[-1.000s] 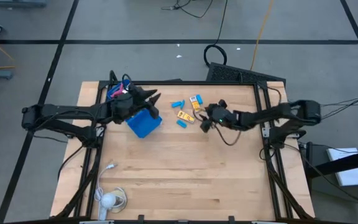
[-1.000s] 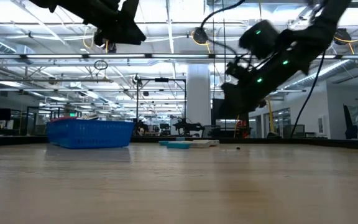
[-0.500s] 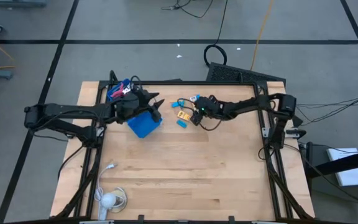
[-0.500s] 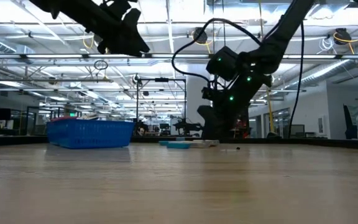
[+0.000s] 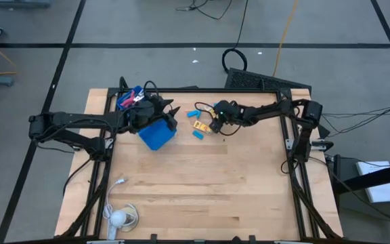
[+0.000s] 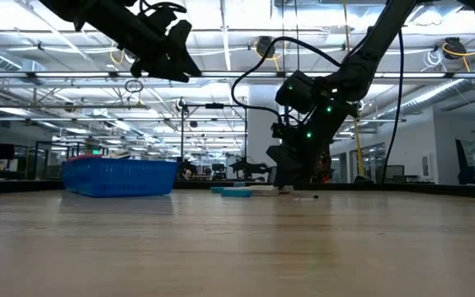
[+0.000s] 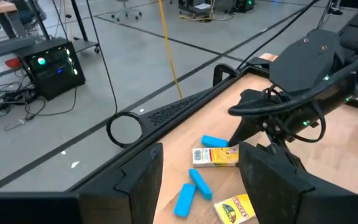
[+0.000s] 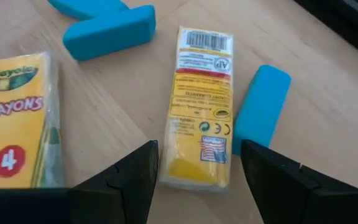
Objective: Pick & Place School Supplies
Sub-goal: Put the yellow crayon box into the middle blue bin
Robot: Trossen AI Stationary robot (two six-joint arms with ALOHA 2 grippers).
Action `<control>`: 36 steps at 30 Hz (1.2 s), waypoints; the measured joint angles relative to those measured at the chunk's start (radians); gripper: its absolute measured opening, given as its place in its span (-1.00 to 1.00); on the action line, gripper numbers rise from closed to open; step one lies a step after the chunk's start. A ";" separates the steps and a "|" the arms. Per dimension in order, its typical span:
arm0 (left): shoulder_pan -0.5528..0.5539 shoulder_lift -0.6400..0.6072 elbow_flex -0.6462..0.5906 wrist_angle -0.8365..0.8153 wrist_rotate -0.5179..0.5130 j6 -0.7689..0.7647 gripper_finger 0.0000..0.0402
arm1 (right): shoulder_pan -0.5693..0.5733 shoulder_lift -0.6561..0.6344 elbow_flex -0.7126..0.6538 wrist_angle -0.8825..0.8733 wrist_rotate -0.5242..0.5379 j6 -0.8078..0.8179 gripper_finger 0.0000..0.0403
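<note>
Two yellow crayon boxes [image 5: 200, 125] [image 5: 212, 108] and several light-blue pieces [image 5: 198, 134] lie flat on the table's far middle. My right gripper [image 5: 210, 123] is low over them and open. In its wrist view the gripper [image 8: 194, 186] has a finger on each side of one yellow box [image 8: 197, 106], clear of it. A second crayon box [image 8: 14, 118] and blue pieces [image 8: 261, 109] lie beside it. My left gripper [image 5: 166, 112] hangs open, high above the blue tray [image 5: 158, 135]. Red-and-blue items [image 5: 128, 99] sit at the far-left corner.
The blue tray [image 6: 120, 177] stands on the table left of the supplies. A white cable with a round white object [image 5: 117, 217] lies at the near-left corner. Bare wood [image 5: 208, 183] spreads over the near and right parts. A black cable loop [image 7: 124, 129] lies beyond the far edge.
My right gripper has swung toward the table's left and far edge and dropped low over the crayon boxes, slowing in the last half second. The supplies and the tray have stayed put.
</note>
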 joint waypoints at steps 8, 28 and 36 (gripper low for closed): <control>-0.002 0.000 0.000 0.032 0.016 -0.023 0.07 | -0.020 0.000 0.000 -0.025 -0.069 -0.106 0.10; -0.004 0.000 0.000 0.038 0.140 -0.083 0.07 | 0.131 -0.011 0.002 -0.239 -0.039 -0.116 0.10; -0.010 0.000 0.000 0.042 0.141 -0.191 0.07 | 0.081 -0.078 -0.006 -0.177 0.005 0.042 0.27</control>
